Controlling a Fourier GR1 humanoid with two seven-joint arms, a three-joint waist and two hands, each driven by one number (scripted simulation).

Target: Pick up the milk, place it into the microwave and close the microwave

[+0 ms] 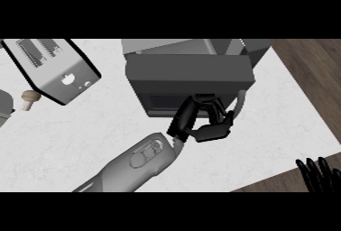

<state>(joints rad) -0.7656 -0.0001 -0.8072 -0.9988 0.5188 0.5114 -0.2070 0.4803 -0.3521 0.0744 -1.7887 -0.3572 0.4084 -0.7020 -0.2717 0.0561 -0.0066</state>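
Observation:
The dark grey microwave (190,72) stands at the back middle of the white counter (80,135). Its windowed door (166,103) faces me, with a pale handle (239,104) at the right side. My left hand (212,131) is in front of the door, just left of the handle. Its fingers are loosely bent and touch the door face, with nothing between them. No milk shows anywhere; whether it is inside the microwave is hidden. My right hand (320,173) rests at the lower right edge, fingers up and straight.
A tilted grey appliance with a black rim (53,65) lies at the back left. Beside it stands a small beige mushroom-shaped thing (28,99). A grey object (3,108) shows at the left edge. The counter ends at the right over a wooden floor (313,76).

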